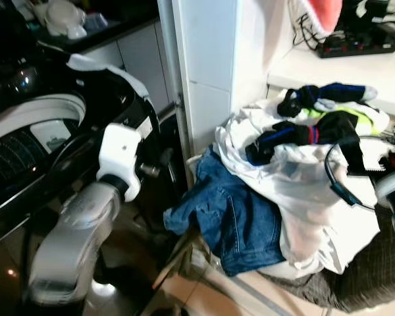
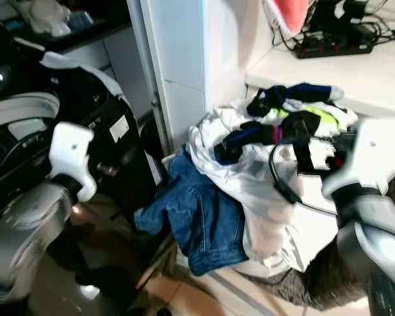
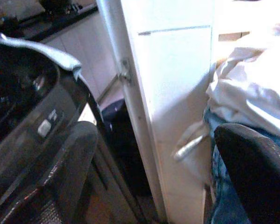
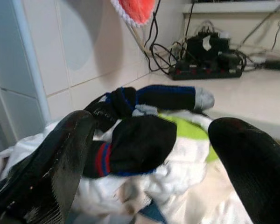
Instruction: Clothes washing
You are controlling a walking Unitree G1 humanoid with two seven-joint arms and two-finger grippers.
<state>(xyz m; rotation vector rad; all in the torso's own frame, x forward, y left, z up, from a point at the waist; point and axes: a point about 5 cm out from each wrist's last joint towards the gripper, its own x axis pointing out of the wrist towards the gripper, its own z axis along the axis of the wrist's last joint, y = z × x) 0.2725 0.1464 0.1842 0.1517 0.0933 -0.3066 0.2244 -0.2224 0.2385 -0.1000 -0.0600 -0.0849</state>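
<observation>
A heap of laundry (image 1: 296, 191) is spilling over a basket beside the washing machine (image 1: 46, 131), which is standing at the robot's left with its round opening showing. On top of the heap a black sock with red and blue bands (image 4: 135, 144) is lying just beside a lime-green piece (image 4: 191, 128), with another black sock edged in blue (image 4: 165, 95) resting behind it toward the wall. A white garment (image 1: 303, 184) is draping down the middle of the pile, and a pair of blue jeans (image 1: 234, 217) is hanging off its left edge toward the floor.

The right tool (image 4: 151, 158) is hovering just above the banded sock, its two fingers spread wide and gripping nothing. The left tool (image 3: 154, 172) is pointing at the white cabinet panel (image 3: 177, 93) between the machine and the pile, its fingers also wide apart and empty.

Behind the heap, a white tabletop (image 4: 252, 98) is carrying a black power strip (image 4: 207, 70) with tangled cables.
</observation>
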